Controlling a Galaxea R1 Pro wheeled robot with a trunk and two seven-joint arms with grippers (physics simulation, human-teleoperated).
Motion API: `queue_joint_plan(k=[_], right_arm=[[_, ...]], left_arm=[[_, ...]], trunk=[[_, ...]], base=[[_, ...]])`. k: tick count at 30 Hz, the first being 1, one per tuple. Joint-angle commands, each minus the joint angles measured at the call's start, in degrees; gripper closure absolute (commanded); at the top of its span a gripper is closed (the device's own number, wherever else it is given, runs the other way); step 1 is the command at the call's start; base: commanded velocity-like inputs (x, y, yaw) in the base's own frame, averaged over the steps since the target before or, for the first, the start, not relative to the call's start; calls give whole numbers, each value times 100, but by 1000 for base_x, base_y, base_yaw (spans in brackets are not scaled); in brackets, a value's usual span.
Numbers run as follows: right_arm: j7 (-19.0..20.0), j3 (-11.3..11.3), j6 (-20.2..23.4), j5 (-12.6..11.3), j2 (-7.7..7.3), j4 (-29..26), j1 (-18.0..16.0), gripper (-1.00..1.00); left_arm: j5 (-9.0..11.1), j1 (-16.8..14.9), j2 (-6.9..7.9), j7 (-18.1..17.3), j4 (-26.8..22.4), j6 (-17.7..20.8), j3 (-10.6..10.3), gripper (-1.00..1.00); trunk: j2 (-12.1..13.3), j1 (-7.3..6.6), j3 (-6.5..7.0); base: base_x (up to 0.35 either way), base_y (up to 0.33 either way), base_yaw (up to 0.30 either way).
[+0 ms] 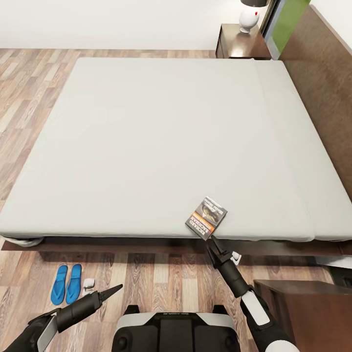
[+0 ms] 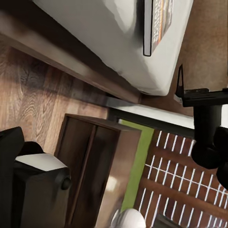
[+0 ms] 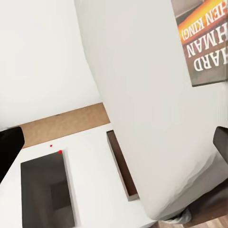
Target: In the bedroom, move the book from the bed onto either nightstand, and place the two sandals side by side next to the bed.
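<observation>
Head view: right tool (image 1: 211, 240) is reaching at book's (image 1: 207, 217) near edge on bed (image 1: 146, 146), jaw gap unclear, nothing gripped. Sandals (image 1: 67, 283) paired beside left tool (image 1: 116, 288). Next: closing on book.

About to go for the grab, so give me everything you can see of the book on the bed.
The book is a small thin paperback with a dark cover, a grey-white picture, an orange band and white lettering. It lies flat and closed on the light-grey mattress, turned at an angle, close to the near edge of the bed. The right gripper reaches up just below its lower corner; whether they touch cannot be told.
</observation>
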Motion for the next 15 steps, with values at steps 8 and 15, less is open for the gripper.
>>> queue_joint_plan(k=[8,15], right_arm=[[12,-20,52,-15,5,1,-2,-100],[20,-20,52,-14,5,-4,-2,-100]], left_arm=[[16,-1,0,24,0,60,4,-100],[17,-1,6,20,0,68,15,-100]], trunk=[[-326,177,-147],[-606,331,-273]], base=[[0,0,0],[0,0,0]])
